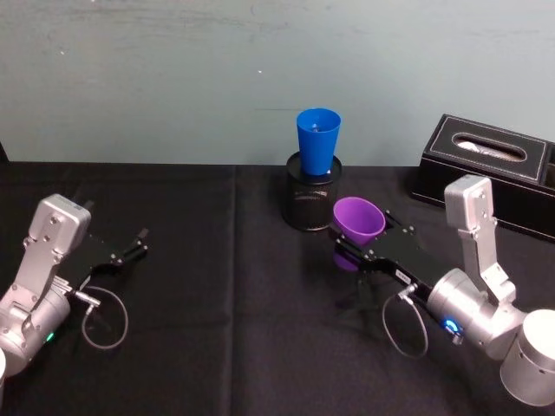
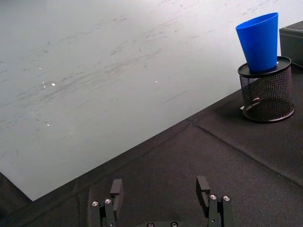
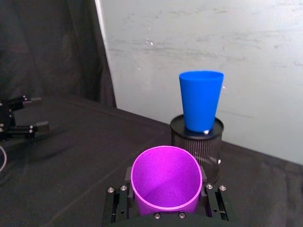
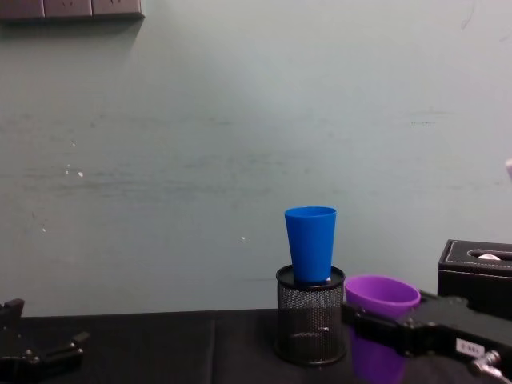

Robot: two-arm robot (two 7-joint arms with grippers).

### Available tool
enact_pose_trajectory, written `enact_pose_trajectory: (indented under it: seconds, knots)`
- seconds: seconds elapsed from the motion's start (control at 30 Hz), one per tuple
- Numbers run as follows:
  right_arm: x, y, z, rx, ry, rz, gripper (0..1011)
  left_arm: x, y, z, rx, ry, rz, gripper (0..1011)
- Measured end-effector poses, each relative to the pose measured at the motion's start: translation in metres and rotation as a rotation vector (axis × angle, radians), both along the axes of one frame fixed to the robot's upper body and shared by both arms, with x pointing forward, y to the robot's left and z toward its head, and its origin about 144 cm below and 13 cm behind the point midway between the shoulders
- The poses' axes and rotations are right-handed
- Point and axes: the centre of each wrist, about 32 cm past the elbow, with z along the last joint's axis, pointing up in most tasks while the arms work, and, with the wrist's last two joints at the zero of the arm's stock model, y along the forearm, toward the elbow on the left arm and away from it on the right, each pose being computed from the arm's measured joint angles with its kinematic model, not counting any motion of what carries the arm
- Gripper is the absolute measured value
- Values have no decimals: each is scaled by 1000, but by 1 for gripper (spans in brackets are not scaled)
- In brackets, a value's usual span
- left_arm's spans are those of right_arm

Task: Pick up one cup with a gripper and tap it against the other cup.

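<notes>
Closest to us, the right gripper [image 3: 165,208] is pinching the purple cup [image 3: 165,177] from both sides. Its flat black fingers [image 3: 117,204] are pressing against the cup's wall a little below the rim, and through the right wrist view we are looking into the cup's open mouth. From the head view we are finding this cup mouth-up, somewhat right of the table's middle, with the silver-grey right arm reaching in from the near right corner. We cannot tell whether its base is clearing the black cloth [image 1: 217,295]. Just beyond it and slightly to the left, the blue cup [image 1: 318,139] is standing upright, its base sitting on the flat, closed top of the upturned black mesh pen holder [image 1: 310,208], which is resting on the cloth near the pale wall [image 1: 173,78]. In the chest view we are seeing the purple rim sitting about level with the holder's rim, so the whole blue cup is rising above it. The two cups are apart, with the purple one close beside the holder, and we cannot tell whether it is touching the mesh. Over at the left side of the table, the left gripper [image 2: 160,189] is waiting low over the cloth with its fingers spread and nothing between them, well apart from both cups. At the far right, by the wall, a black tissue box [image 1: 486,169] is sitting on the table.
</notes>
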Motion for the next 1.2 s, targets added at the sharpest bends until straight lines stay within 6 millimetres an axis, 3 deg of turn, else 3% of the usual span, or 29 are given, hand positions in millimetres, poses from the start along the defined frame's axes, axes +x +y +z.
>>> enact_pose_trajectory:
  seconds: [0.7,1.2]
  knots:
    - [-17,-3,-26,-7,54,-7,736,0,0,0,0,0,0,1011]
    - [-24,-3,-32,-25,66,1,735,0,0,0,0,0,0,1011]
